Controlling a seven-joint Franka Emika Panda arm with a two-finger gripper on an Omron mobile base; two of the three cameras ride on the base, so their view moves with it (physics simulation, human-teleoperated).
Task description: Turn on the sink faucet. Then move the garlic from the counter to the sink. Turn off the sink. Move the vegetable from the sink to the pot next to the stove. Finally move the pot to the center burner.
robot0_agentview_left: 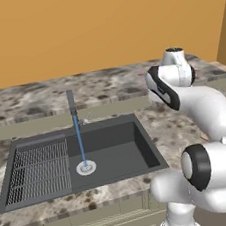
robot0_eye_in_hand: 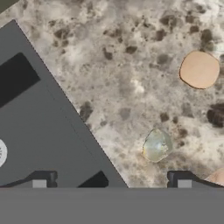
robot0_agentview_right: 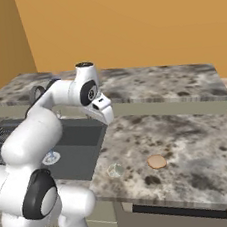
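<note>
I am looking down on the speckled granite counter [robot0_eye_in_hand: 131, 65]. The lumpy, pale garlic [robot0_eye_in_hand: 156, 145] is lying on it just beside the sink [robot0_agentview_left: 115, 150] rim, dark and matte. A thin blue stream is running from the slim faucet [robot0_agentview_left: 72, 107] onto the silver drain. My gripper [robot0_eye_in_hand: 111, 183] is hanging spread wide, empty (no lettering readable anywhere). A flat tan disc [robot0_eye_in_hand: 199, 69] is sitting beyond the garlic.

The hand view looks down on the speckled granite counter [robot0_eye_in_hand: 122, 65], with the dark sink [robot0_eye_in_hand: 39, 131] at the left. A pale lumpy garlic bulb [robot0_eye_in_hand: 156, 145] lies on the counter near the sink's edge. A round tan disc [robot0_eye_in_hand: 199, 69] sits farther off. The gripper [robot0_eye_in_hand: 111, 180] hangs wide apart, holding nothing.
</note>
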